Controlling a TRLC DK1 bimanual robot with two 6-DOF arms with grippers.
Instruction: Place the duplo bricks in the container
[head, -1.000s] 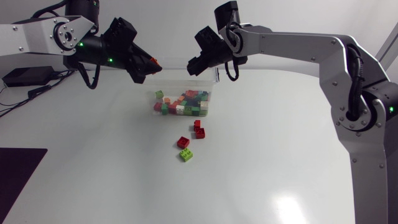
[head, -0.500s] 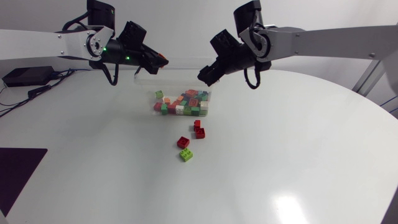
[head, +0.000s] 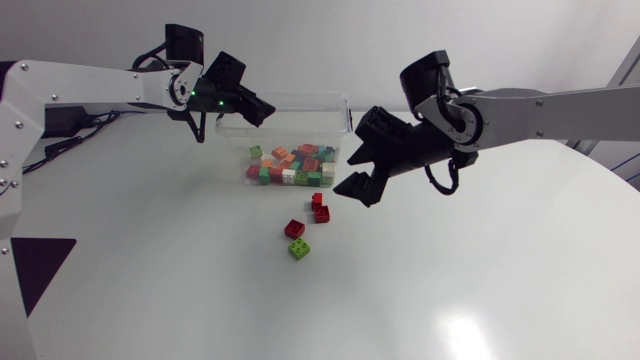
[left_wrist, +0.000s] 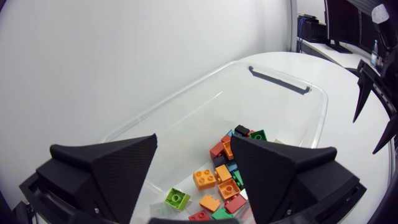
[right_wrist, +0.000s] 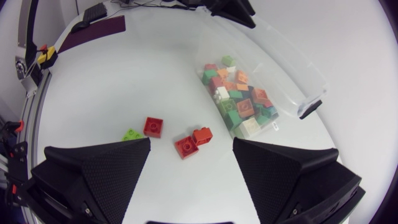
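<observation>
Nearest, low in the centre of the head view, a lime brick (head: 299, 249) lies beside a red brick (head: 294, 229), with a red pair (head: 320, 208) just behind. The right arm (head: 560, 105) comes in from the right edge. Its right gripper (head: 352, 176) is spread wide and empty, above the table (head: 450, 290) beside that pair. Farther back, the clear container (head: 300, 98) holds mixed bricks (head: 295, 166). At upper left the left gripper (head: 256, 108) hangs released and empty at the container's rim. Its wrist view shows a black handle (left_wrist: 278, 81) ahead of the fingers.
</observation>
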